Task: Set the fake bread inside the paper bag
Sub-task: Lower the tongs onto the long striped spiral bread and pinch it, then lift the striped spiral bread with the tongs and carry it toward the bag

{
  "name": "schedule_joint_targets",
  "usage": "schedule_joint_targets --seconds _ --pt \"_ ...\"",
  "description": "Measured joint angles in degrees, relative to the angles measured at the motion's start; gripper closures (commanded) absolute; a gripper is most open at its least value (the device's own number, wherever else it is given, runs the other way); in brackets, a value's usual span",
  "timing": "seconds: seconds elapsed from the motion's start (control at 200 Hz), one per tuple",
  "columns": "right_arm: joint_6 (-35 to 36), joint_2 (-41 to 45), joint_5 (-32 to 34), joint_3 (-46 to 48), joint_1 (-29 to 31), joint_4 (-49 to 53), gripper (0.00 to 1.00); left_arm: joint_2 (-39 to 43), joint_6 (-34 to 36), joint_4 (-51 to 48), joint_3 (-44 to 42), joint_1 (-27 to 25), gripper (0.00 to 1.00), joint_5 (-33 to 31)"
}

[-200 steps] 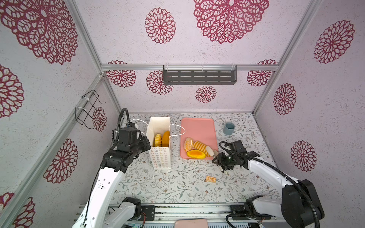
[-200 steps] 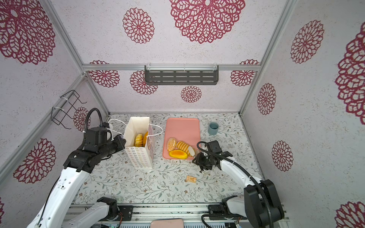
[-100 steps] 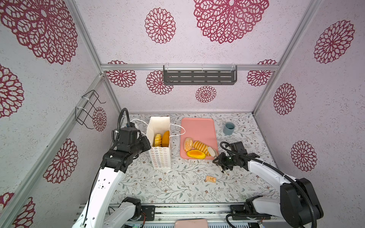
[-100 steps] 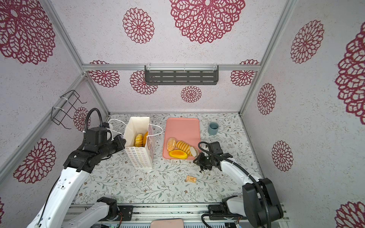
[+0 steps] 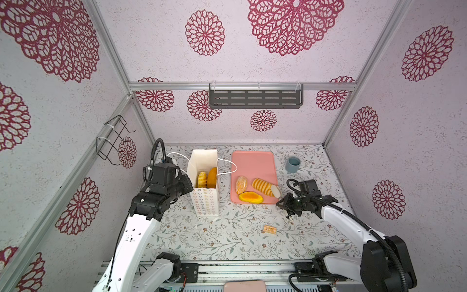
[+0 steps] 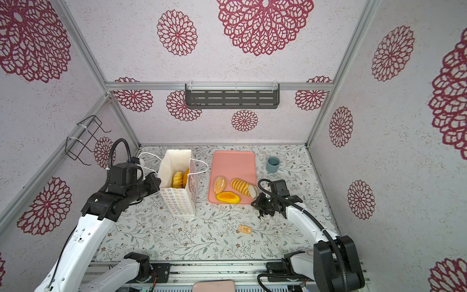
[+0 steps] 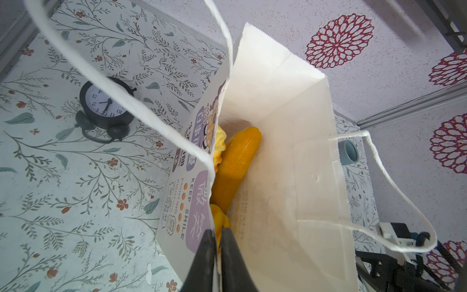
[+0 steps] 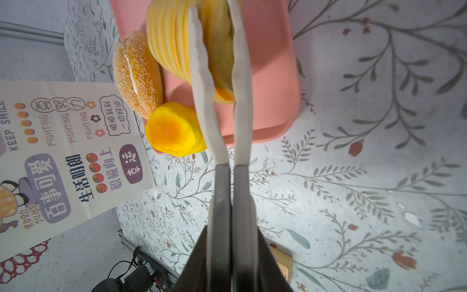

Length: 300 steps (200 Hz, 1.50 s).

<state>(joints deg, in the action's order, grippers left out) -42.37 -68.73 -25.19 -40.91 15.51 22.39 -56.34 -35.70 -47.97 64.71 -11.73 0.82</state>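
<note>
nearest the front rail: small tan block (image 5: pixel 270 229) flat on the floral table (image 5: pixel 227 240); just beyond, right arm stretched low and forward, forearm nearly level, wrist pointed at the pink tray (image 5: pixel 252 161); right gripper (image 8: pixel 215 30) squeezed tight on a pair of tongs gripping the near end of the ridged loaf (image 5: pixel 262 186), pale tong arms on either flank; loaf golden, ribbed crosswise, at the tray's near right corner; beside it a glossy orange oval (image 5: pixel 250 197) at the near edge and a sugar-dusted bun (image 5: pixel 241 184) with a slit; on the left, left arm rising steeply from the rail, black wrist bent toward the paper bag (image 5: pixel 204 202); left gripper (image 7: pixel 217 236) pinched nearly closed on the bag's printed wall at the rim; bag upright, mouth open, cream, flower rings on its side; inside, a braided piece (image 5: pixel 202 179) and a smooth orange piece (image 5: pixel 212 177) standing on end; farthest, blue-grey cup (image 5: pixel 292 164).
</note>
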Motion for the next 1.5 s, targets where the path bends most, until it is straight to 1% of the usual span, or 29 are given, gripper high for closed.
schedule_joint_targets --seconds 0.24,0.44,0.565,0.63,0.806,0.906,0.941,1.041,1.316,1.501 --pt "2.84 2.36 1.53 -5.18 0.0 3.52 0.99 0.0 -0.57 -0.42 0.0 0.0 0.9 -0.11" --pt "4.76 3.3 2.75 -8.94 0.0 6.51 1.0 0.0 -0.85 -0.76 0.0 0.0 0.92 -0.28" --pt "5.6 4.37 3.65 -13.31 0.02 8.87 1.0 0.0 -0.94 -0.79 0.02 0.0 0.92 -0.37" --pt "6.03 5.14 4.04 -16.02 0.02 9.46 1.0 0.0 -0.96 -0.81 0.02 0.0 0.9 -0.44" --pt "7.3 7.08 3.98 -24.61 0.35 9.84 1.0 0.0 -1.11 -0.9 0.02 0.0 0.76 -0.72" --pt "7.89 7.23 4.0 -29.16 1.4 9.62 1.0 -0.11 -1.2 -0.92 0.07 0.0 0.75 -0.94" --pt "7.96 7.23 4.02 -30.53 2.16 9.55 1.0 -0.22 -1.2 -0.92 0.09 0.0 0.75 -1.03" --pt "8.35 6.78 4.31 -33.9 5.75 9.66 1.0 -0.5 -1.18 -0.94 0.13 0.0 0.81 -1.22" --pt "11.37 -0.94 9.07 -43.76 20.31 10.84 1.0 -0.68 -1.42 -0.94 0.17 0.0 0.94 -1.31" --pt "14.99 -8.61 15.17 -52.04 28.35 14.53 1.0 -0.68 -1.42 -0.92 0.17 0.0 0.96 -1.31"
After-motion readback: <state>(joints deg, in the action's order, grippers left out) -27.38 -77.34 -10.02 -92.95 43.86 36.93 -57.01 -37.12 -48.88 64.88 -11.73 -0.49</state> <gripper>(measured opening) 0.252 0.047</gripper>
